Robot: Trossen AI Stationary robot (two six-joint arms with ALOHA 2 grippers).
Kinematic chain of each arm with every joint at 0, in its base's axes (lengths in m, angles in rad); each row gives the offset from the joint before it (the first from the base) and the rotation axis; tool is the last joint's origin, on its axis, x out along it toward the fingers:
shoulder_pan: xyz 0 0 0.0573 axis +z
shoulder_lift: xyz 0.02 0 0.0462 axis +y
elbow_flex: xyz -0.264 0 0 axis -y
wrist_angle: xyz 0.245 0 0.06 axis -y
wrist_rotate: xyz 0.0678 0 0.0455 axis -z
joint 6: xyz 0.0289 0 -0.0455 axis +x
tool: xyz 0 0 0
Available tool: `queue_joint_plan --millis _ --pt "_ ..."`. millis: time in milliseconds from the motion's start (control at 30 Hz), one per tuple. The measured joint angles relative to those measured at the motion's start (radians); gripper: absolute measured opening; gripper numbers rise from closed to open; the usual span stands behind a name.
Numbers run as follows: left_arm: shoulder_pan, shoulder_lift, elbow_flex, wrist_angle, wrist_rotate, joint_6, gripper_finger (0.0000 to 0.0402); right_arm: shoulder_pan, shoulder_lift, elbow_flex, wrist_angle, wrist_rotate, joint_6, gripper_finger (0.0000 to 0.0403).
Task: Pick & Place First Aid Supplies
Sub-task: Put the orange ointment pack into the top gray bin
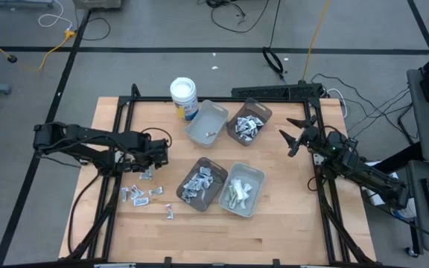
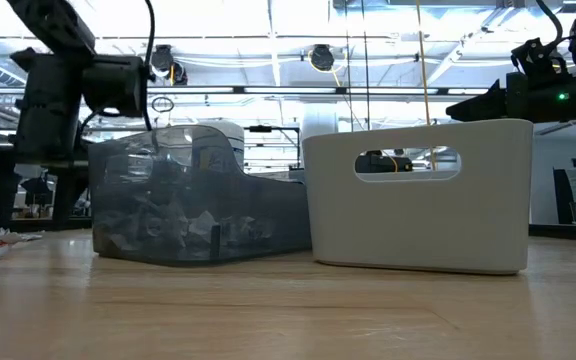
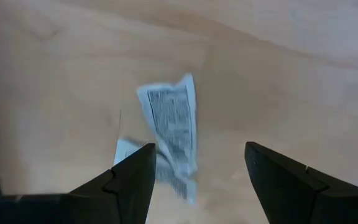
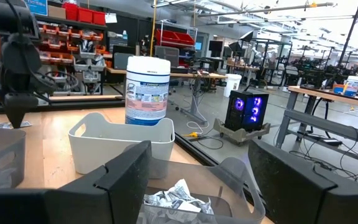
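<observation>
Light: ceiling strip lamps are shining bright and even.
Glare: lamps are washing out the low view's background.
Blur: the packet [image 3: 174,130] is showing softly smeared.
Shadows: faint ones are lying under the trays [image 1: 205,123].

High view looks straight down on the tabletop [image 1: 274,238]; low view level across it; both share the trays [image 1: 242,190]. Wrist views sit close.

- I am seeing the wooden table [image 1: 274,231] carrying four trays in two pairs near its middle.
- Far pair: pale grey tray [image 1: 206,123], darker tray [image 1: 249,120] touching beside it.
- Near pair: dark tray [image 1: 202,183], light tray [image 1: 241,189].
- White round tub [image 1: 184,97] is standing just behind the far pair.
- Loose packets [image 1: 144,192] are lying scattered on the bare wood at left.
</observation>
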State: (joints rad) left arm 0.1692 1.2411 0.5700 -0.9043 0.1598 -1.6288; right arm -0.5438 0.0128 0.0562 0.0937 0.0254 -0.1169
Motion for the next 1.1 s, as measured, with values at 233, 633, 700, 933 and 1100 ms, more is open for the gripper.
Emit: queue_joint_plan --millis 233,633,700,933,1100 --pt "0.000 0.039 -0.031 0.047 -0.011 -0.015 0.0253 0.000 0.000 0.000 0.000 0.000 0.000 0.0263" --pt "0.000 0.041 -0.032 0.094 -0.013 0.037 0.0052 0.000 0.000 0.000 0.000 0.000 0.000 0.0263" --pt "0.000 0.041 -0.031 0.096 -0.012 0.056 0.0017 0.000 0.000 0.000 0.000 0.000 0.000 0.0263" --pt "0.000 0.042 0.046 0.083 -0.002 0.166 0.0004 0.000 0.000 0.000 0.000 0.000 0.000 0.0263" --pt "-0.001 0.042 0.149 0.016 -0.001 0.249 0.0003 0.000 0.000 0.000 0.000 0.000 0.000 0.0263"
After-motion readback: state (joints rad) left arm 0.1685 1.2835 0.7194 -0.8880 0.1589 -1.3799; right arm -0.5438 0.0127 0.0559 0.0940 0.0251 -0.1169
